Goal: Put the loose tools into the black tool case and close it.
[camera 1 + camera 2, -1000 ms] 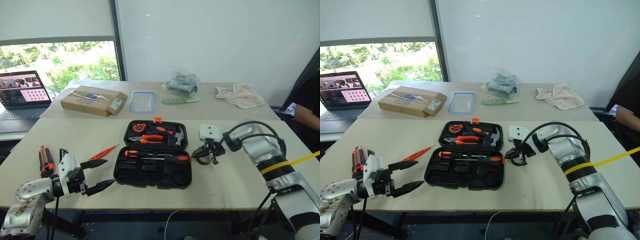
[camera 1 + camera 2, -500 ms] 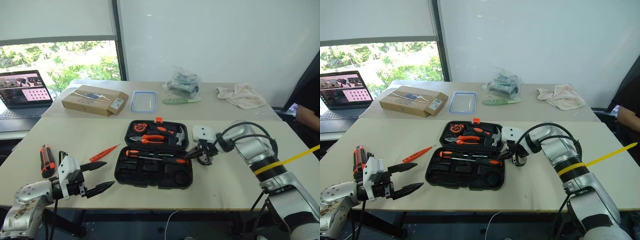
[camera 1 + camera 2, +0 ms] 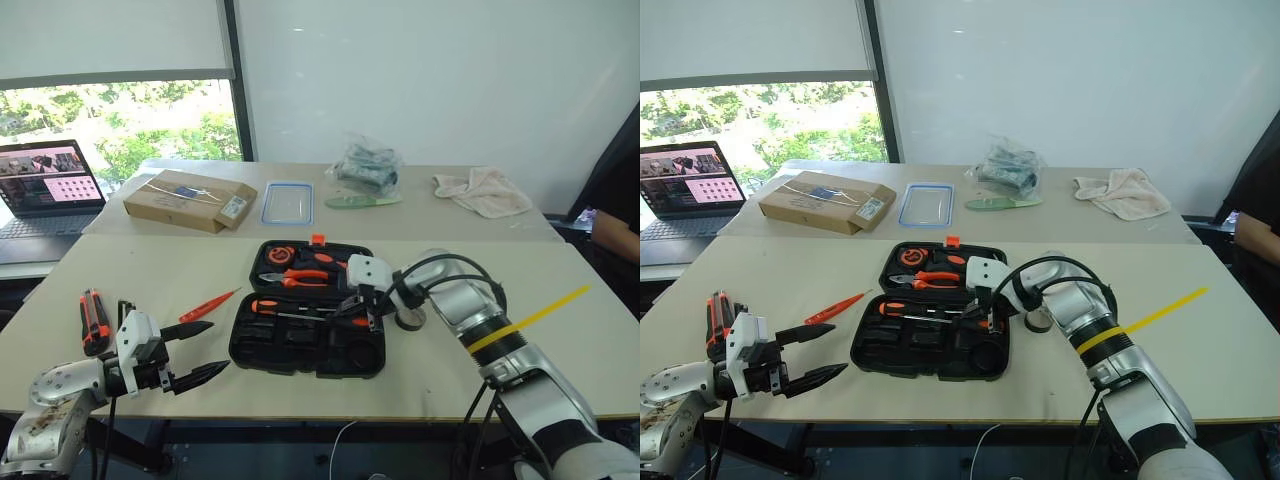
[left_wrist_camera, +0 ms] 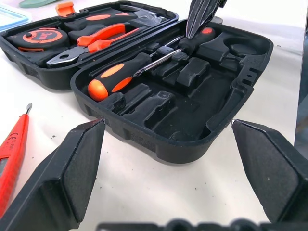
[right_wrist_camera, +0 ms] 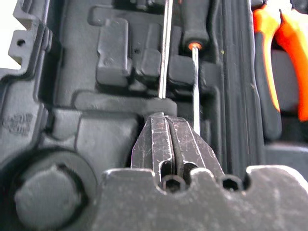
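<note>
the black tool case (image 3: 305, 340) lies open near the desk's (image 3: 150, 280) front edge, 2 screwdrivers (image 4: 120, 74) seated in its near half. the right gripper (image 3: 352, 305) hangs over that half, jaws pressed together, holding nothing. the left gripper (image 3: 195, 352) sits at the front edge left of the case, jaws spread wide and empty. the tester screwdriver (image 3: 208, 304) and utility knife (image 3: 92, 320) lie on open desk to the left, the tape roll (image 3: 408, 319) just right of the case.
</note>
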Motion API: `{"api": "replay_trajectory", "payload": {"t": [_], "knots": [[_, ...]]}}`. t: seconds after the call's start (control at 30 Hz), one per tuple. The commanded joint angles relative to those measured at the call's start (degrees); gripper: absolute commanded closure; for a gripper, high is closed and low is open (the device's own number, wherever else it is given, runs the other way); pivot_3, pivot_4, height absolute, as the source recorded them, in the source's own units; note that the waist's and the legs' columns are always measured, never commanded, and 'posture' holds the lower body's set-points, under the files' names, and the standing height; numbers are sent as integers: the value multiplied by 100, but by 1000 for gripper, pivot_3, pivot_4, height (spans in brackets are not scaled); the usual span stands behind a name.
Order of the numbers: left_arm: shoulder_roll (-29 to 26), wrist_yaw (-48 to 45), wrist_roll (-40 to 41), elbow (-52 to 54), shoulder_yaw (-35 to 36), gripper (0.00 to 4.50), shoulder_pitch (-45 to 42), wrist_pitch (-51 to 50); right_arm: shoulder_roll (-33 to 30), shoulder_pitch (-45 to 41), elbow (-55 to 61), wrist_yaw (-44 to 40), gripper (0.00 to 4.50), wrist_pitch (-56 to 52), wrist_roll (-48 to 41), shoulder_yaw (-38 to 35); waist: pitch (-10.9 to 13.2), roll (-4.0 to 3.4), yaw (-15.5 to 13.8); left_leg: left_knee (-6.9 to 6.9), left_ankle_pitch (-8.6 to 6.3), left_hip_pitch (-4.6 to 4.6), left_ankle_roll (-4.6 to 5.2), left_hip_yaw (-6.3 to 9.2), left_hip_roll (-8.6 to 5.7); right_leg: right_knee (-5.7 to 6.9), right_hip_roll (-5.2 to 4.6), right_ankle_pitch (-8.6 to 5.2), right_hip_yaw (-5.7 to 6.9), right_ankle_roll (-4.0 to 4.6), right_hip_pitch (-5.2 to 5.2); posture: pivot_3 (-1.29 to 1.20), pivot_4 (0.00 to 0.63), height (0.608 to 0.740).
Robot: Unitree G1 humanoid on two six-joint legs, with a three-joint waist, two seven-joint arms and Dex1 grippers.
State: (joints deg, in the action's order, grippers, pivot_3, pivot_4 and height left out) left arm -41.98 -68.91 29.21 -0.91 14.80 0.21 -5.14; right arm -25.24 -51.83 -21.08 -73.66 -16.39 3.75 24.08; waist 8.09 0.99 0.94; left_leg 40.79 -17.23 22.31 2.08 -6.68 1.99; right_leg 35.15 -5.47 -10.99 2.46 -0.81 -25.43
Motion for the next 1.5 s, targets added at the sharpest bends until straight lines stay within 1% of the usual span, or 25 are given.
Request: {"api": "replay_trajectory", "payload": {"t": [0.03, 0.27, 0.43, 0.5, 0.57, 0.67, 0.77, 0.8, 0.83, 0.87, 0.97, 1.07, 1.1, 1.13, 1.23, 1.37, 1.43, 1.5], "knots": [[-45, 50, 29, 185, 164, 0, 51, 98, 145, -23, 159, -11, 4462, -45, 10, 109, 0, 0, 13, 0, 0, -1, 0, 0, 1, 0, 0, 0, 0, 0, 0, 0, 150, 740], [-38, 142, 9, 185, 158, 0, 51, 119, 388, 67, -109, 246, 4462, -155, 384, 388, -1, 1, 99, -1, 7, -15, -12, 1, 4, 7, 7, -1, -3, 7, 5, 0, 150, 740], [-26, 222, -4, 194, 134, 0, 46, 91, 431, 32, -288, 291, 4462, -244, 414, 348, -1, 2, 139, -4, 7, -40, -13, 4, 12, 21, 4, 1, -4, 15, 21, 0, 150, 740], [-33, 253, 33, 253, 192, 0, 135, 79, 431, 129, 44, -10, 4462, -222, -49, 90, -1, 2, 137, -4, -3, -46, 3, 5, 12, 30, 0, 2, -4, 18, 22, 0, 150, 740], [-46, 324, 49, 326, 333, 0, 295, 110, 362, 313, 477, -261, 4462, 36, -606, -321, -1, 1, 129, -4, -7, -44, 10, 8, 12, 37, 0, 2, -3, 20, 20, 0, 150, 740], [-29, 473, 165, 381, 785, 0, 697, 126, 108, 684, 959, -174, 4462, 286, -1172, -1055, 0, 1, 120, -4, 4, -21, -8, 9, 13, 43, -1, 0, -2, 22, -1, 0, 150, 740], [36, 663, 198, 301, 1353, 0, 1185, 153, -243, 1348, 1518, -276, 3701, 523, -1731, -1655, 0, 2, 87, -4, 11, -1, -20, 8, 11, 59, -6, 0, -2, 21, -18, 0, 150, 740], [71, 759, 176, 251, 1528, 0, 1331, 166, -273, 1553, 1687, -166, 3294, 601, -1885, -1860, 0, 2, 71, -4, 8, -3, -15, 7, 11, 56, -8, -1, -1, 19, -16, 0, 150, 740], [136, 916, 128, 165, 1744, 0, 1492, 212, -303, 1806, 1873, -57, 3105, 626, -2072, -2097, 0, 3, 50, -5, 5, -2, -11, 7, 10, 49, -9, -3, -1, 16, -14, 0, 150, 740], [201, 1058, 86, 79, 1940, 0, 1628, 264, -344, 2045, 2018, 1, 2670, 707, -2218, -2292, 0, 2, 38, -6, -1, -4, -5, 6, 11, 12, -9, -4, 0, 14, -12, 0, 150, 740], [373, 1460, -27, -264, 2434, 0, 1900, 470, -378, 2724, 2075, -117, 1708, 1562, -2525, -2806, 0, 3, 17, -12, -11, -8, 10, 4, 16, -1, -4, -5, 1, 14, -5, 0, 150, 740], [413, 1604, 26, -523, 2687, 0, 2030, 479, -363, 3264, 2031, 56, 693, 1954, -2736, -3216, 1, 4, -7, -12, -30, -22, 37, 4, 16, -6, -6, -5, 3, 13, 12, 0, 150, 740], [383, 1617, 74, -549, 2695, 0, 1999, 418, -467, 3492, 2161, -19, 362, 1648, -2989, -3292, 1, 4, -11, -11, -32, -29, 39, 3, 15, -6, -7, -4, 3, 13, 19, 0, 150, 740], [330, 1619, 118, -562, 2672, 0, 1938, 331, -486, 3617, 2219, 2, 81, 1654, -3062, -3352, 2, 5, -32, -11, -34, -31, 42, 2, 16, -7, -9, -5, 2, 12, 21, 0, 150, 740], [23, 1541, 255, -486, 2395, 0, 1558, -220, -422, 3627, 2326, 240, 81, 1894, -3121, -3429, 4, 8, -85, -8, -33, -37, 40, 6, 15, -6, -14, -6, 6, 14, 30, 0, 150, 740], [-537, 1472, 140, -507, 1640, 0, 381, -924, -469, 3524, 2603, 514, 81, 1758, -3180, -3369, 5, 9, -134, -6, -5, -38, 19, 11, 17, 4, -7, 0, 6, 24, 25, 0, 150, 740], [-811, 1425, -135, -679, 1059, 0, -320, -1229, -514, 3536, 2772, 560, 81, 1649, -3187, -3290, 4, 10, -148, -7, -1, -43, 16, 11, 19, 6, -1, 8, 4, 29, 28, 0, 150, 740], [-1014, 1317, -519, -1078, 292, 0, -1209, -1637, -558, 3560, 2952, 612, 81, 1527, -3207, -3205, 4, 10, -160, -8, -1, -45, 15, 9, 18, 9, 6, 11, 1, 27, 28, 0, 150, 740]]}}
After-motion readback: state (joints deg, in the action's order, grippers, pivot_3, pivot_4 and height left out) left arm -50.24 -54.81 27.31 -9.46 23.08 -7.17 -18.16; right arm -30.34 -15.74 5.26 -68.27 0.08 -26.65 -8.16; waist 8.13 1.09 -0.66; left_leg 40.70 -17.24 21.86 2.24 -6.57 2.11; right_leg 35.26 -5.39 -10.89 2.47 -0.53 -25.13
